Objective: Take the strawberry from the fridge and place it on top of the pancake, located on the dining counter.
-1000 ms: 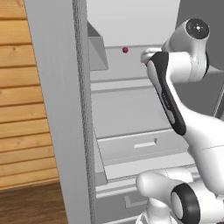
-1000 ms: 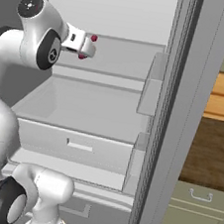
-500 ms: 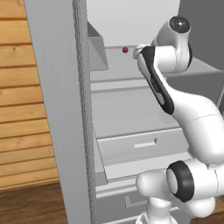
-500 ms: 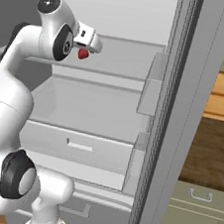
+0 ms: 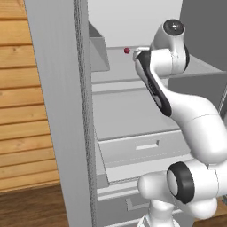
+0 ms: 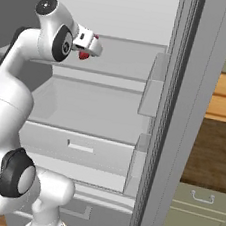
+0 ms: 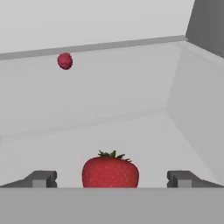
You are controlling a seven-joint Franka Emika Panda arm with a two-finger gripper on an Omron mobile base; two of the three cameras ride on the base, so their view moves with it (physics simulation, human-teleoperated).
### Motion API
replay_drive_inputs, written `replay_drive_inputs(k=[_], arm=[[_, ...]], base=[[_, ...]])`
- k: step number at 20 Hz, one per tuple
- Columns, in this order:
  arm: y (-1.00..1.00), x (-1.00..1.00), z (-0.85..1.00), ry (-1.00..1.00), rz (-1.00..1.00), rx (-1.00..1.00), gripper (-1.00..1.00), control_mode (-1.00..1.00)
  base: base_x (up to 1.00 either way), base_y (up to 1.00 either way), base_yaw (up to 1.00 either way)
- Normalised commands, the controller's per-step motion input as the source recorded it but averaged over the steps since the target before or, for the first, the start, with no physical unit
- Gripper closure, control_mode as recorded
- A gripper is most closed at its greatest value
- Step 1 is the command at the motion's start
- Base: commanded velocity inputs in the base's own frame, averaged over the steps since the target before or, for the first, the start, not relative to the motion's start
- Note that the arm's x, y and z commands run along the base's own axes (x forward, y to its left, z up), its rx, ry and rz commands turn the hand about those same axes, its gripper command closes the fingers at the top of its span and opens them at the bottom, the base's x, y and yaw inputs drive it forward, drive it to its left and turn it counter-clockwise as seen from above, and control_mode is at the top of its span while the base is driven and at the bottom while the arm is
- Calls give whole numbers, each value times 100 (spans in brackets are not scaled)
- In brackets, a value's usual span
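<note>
Now I am reaching into the fridge [image 6: 175, 118]. Its doors stand open, and I can see white shelves and drawers inside.

My gripper [image 7: 111, 179] is open as wide as it goes. In my hand view, one dark finger tip [image 7: 41, 178] is at the left and the other is at the right. The strawberry [image 7: 110, 169] sits right between them. It is big and red, with small green leaves on top. My finger tips are not touching it. There is a gap on each side. I am not holding anything.

The strawberry rests on a white shelf [image 7: 144, 131]. It is the upper shelf of the fridge. Behind it, the shelf runs back to the white wall.

Farther back I see a small dark red berry [image 7: 64, 61]. It is round and bumpy. It is well apart from the strawberry, off to the left in my hand view. In the left base view it shows as a little red dot [image 5: 127, 50] on the same shelf, near my wrist.

In the right base view, my hand [image 6: 89, 42] is up at the upper shelf, and a bit of the red strawberry [image 6: 83, 55] peeks out just under it.

Under that shelf there is another shelf, and then a wide drawer [image 5: 142, 146] with a flat handle.
</note>
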Motion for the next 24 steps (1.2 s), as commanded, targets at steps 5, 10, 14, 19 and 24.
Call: replay_drive_inputs(k=[5, 10, 14, 19, 24], arm=[[0, 38, -23, 0, 0, 0, -100, -100], [0, 28, -2, 0, 0, 0, -100, -100], [0, 0, -22, 5, -1, 2, 100, -100], [-1, -37, -25, 1, -8, 4, 100, -100], [0, -76, -9, -3, -4, 0, 100, -100]], base=[[0, 0, 0], [0, 0, 0], [0, 0, 0], [0, 0, 0], [0, 0, 0]])
